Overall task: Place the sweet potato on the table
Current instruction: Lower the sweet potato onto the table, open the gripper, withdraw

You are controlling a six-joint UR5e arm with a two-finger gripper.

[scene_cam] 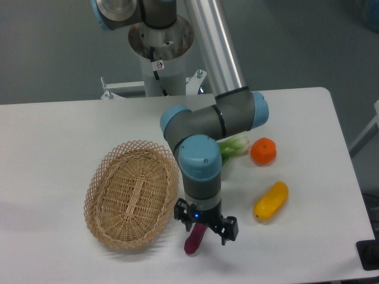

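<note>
I see a woven basket [131,193] just left of the hand, yellow fruit [271,201] right, orange [263,151] and pale green vegetable [232,147] beyond

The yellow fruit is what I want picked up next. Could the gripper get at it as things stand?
Probably yes, though not at once: the yellow fruit lies alone on open table, nothing above it, but the gripper has the sweet potato between its fingers.

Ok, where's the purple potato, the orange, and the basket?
sweet potato [193,241]: fixed camera, middle of its purple body.
orange [263,151]: fixed camera, centre of its peel.
basket [101,168]: fixed camera, woven rim, upper left.
</note>
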